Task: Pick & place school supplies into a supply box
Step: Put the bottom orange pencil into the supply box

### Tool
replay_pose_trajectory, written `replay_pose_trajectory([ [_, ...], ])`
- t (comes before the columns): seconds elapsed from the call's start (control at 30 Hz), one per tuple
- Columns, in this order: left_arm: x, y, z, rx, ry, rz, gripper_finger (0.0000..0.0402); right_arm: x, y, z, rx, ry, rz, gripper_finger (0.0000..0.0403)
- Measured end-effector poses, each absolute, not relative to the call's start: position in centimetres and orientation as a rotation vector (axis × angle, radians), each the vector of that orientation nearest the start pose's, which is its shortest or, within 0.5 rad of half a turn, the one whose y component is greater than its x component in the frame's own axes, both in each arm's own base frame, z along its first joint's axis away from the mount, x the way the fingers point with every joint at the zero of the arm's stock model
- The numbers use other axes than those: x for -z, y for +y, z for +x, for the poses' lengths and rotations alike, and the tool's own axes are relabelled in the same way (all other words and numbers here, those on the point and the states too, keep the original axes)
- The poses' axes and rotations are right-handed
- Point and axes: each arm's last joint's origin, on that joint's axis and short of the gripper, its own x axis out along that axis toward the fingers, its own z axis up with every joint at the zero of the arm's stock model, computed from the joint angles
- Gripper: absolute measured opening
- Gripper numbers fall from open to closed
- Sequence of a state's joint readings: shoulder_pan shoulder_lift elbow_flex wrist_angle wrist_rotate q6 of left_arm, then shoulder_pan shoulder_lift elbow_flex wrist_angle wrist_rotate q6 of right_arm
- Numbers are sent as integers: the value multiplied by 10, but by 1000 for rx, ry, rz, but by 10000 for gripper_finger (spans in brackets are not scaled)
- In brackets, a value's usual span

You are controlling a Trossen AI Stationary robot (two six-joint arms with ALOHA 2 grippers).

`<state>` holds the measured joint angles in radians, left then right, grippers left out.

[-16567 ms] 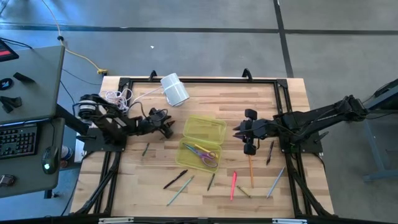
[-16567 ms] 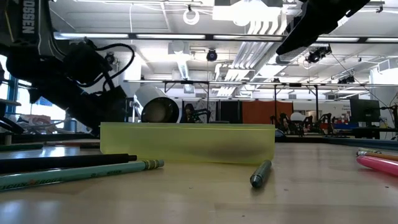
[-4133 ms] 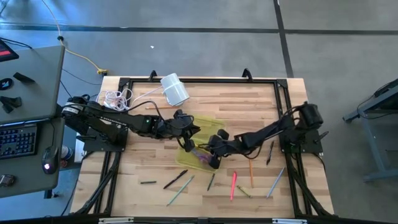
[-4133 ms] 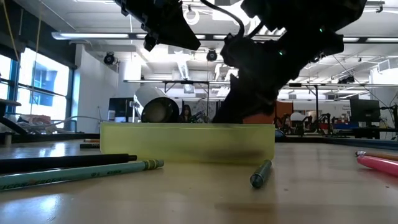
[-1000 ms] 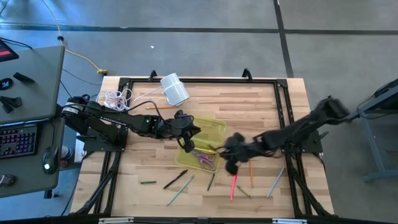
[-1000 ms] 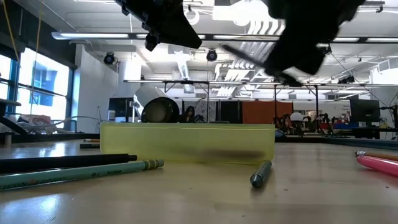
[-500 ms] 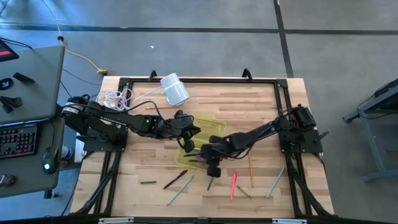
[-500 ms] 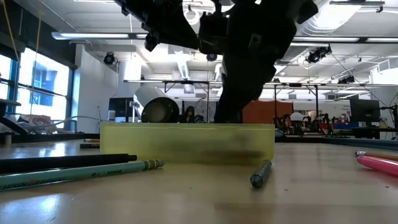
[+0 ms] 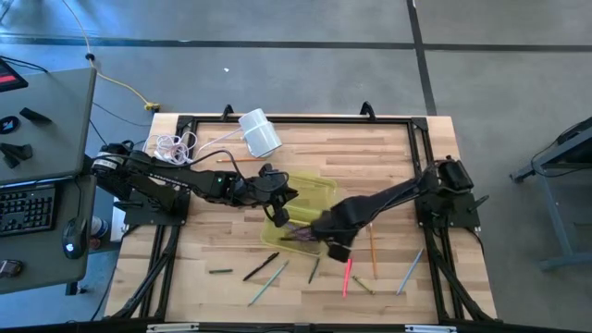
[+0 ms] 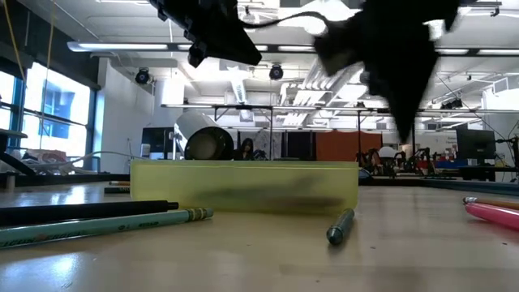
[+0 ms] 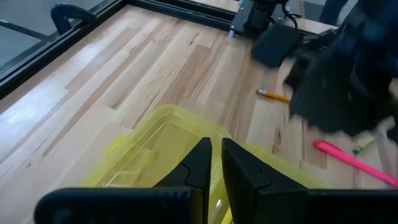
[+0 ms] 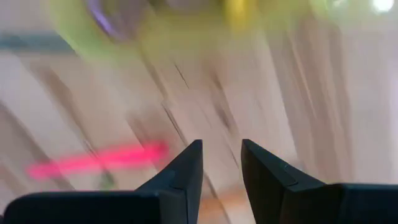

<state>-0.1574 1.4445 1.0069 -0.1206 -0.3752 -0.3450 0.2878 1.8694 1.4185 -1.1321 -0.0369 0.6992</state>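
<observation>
Left gripper: I am holding the left gripper [image 9: 277,202] above the open supply box [image 9: 301,215] near the table's middle; the left wrist view shows its fingers [image 11: 200,163] nearly closed with nothing between them.

Right gripper: I am running the right gripper [image 9: 335,242] just past the box's front right corner, over bare wood. Its fingers [image 12: 186,169] are standing apart with nothing between them.

Done: the purple-handled scissors [image 9: 298,235] and at least one dark pen are lying inside the box.

Left: I am counting the pink pen [image 9: 347,276], orange pencil [image 9: 372,248], blue pen [image 9: 411,268], black pen [image 9: 260,267], green pencil [image 9: 268,281] and a few short dark ones spread along the table's front half.

Progress: I am judging this well under halfway, with most supplies waiting outside the box.
</observation>
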Motion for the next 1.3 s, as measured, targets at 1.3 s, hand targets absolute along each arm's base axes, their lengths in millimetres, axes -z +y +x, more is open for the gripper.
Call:
replay_pose_trajectory([
  [1.3,-267,-39,313,-300,478,-194,71,-141,93,197,552,1262,740,94],
])
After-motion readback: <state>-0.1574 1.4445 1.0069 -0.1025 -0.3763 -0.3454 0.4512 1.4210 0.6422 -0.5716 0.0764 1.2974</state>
